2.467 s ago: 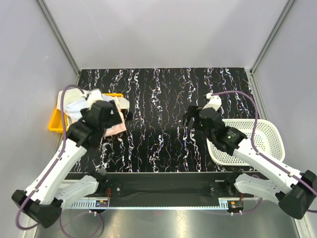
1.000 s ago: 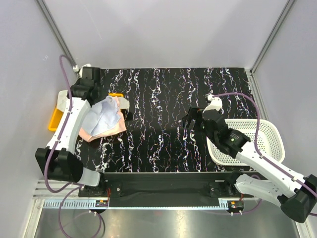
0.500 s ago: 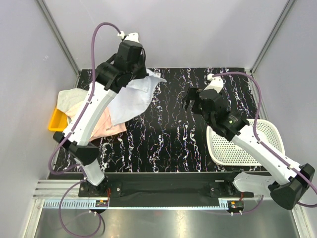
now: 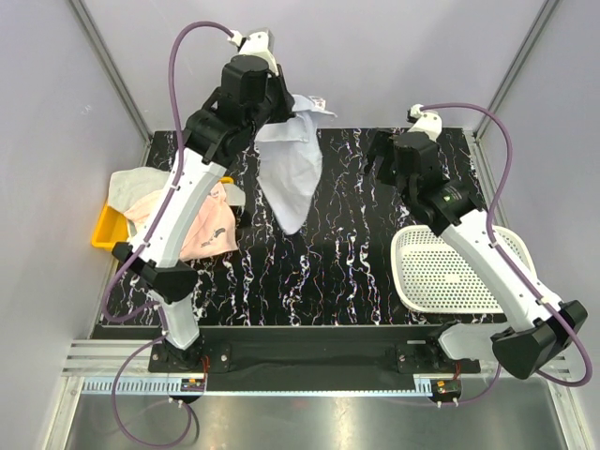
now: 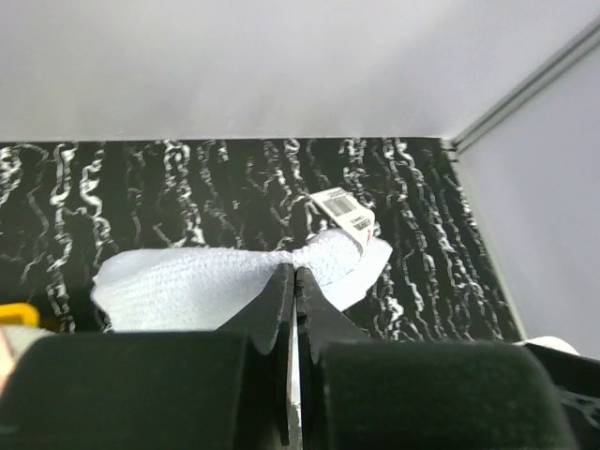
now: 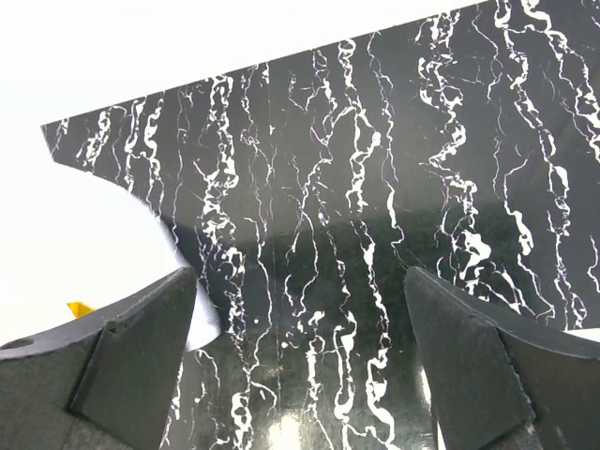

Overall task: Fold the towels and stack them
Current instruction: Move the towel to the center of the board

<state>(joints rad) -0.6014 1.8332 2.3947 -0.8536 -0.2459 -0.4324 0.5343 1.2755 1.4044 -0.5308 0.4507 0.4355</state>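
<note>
My left gripper [image 4: 284, 111] is raised high over the back of the table and shut on the top edge of a pale blue towel [image 4: 292, 173], which hangs down in a long point. In the left wrist view the fingertips [image 5: 286, 281] pinch the bunched towel [image 5: 187, 286], and a printed label [image 5: 343, 209] sticks out beyond them. More towels lie heaped at the left: a pink one [image 4: 202, 230] and a whitish one [image 4: 131, 186]. My right gripper [image 4: 382, 157] hovers to the right of the hanging towel, open and holding nothing [image 6: 300, 277]. The towel's edge [image 6: 141, 248] shows bright at the left of the right wrist view.
A yellow tray [image 4: 105, 234] lies under the heap at the table's left edge. A white mesh basket [image 4: 459, 272] stands at the right. The black marbled tabletop [image 4: 328, 262] spreads between them, with grey walls at the back and sides.
The left arm has swung up and toward the back middle, pulling the pale blue towel off the heap so that it now hangs free. The right arm has moved toward the back, still open.
</note>
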